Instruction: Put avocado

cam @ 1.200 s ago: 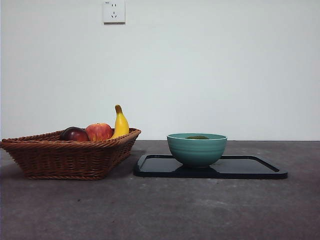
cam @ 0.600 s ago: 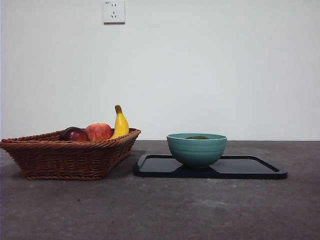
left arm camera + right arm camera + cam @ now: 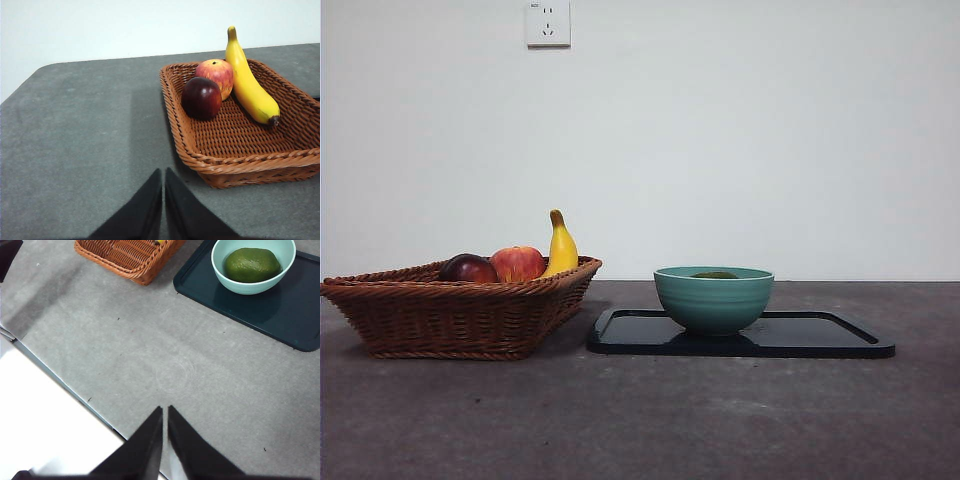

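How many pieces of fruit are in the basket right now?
3: a maroon fruit, a red apple behind it, and a banana alongside, all in the wicker basket. The avocado sits in the bowl instead.

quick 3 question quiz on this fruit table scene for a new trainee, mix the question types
1. True or false: the avocado lies inside the teal bowl.
2. Multiple choice: what does the bowl stand on? A) the wicker basket B) the dark tray C) the bare table
3. Fill in: the basket holds a dark maroon fruit, a red apple and a ____.

Key: 1 true. 2 B. 3 banana. Both arms wait away from the fruit, left gripper and right gripper with fingers shut.
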Motion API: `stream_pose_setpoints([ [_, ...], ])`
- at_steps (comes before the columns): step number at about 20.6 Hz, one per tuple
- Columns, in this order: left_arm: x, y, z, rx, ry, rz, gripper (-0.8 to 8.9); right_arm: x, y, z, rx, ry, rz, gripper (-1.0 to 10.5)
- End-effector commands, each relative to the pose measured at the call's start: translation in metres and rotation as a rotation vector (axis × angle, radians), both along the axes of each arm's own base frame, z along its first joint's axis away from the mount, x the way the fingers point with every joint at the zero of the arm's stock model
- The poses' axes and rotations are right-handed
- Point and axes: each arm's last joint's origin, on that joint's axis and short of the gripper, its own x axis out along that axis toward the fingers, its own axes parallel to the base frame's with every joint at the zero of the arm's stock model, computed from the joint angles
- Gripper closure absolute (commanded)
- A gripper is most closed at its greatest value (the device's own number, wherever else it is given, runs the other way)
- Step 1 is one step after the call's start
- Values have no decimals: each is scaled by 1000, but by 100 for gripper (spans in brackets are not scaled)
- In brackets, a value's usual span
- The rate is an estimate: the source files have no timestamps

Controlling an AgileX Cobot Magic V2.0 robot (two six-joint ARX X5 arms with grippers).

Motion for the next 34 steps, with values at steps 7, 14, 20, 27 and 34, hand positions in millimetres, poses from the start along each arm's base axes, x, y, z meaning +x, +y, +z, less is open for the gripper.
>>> stream_pose_setpoints([
  [7, 1, 0, -8, -11, 27, 7, 805, 0, 1, 3, 15, -7, 1, 938],
  [14, 1, 0, -8, -11, 27, 7, 805, -1, -13, 8, -8, -151, -43, 938],
  [20, 1, 0, -8, -11, 27, 7, 805, 4, -46, -21, 112, -639, -417, 938],
  [27, 1, 0, -8, -11, 27, 7, 805, 17, -60, -104, 83, -796, -660, 938],
  [34, 1, 0, -8, -11, 27, 7, 805, 24, -61, -147, 85, -810, -680, 938],
])
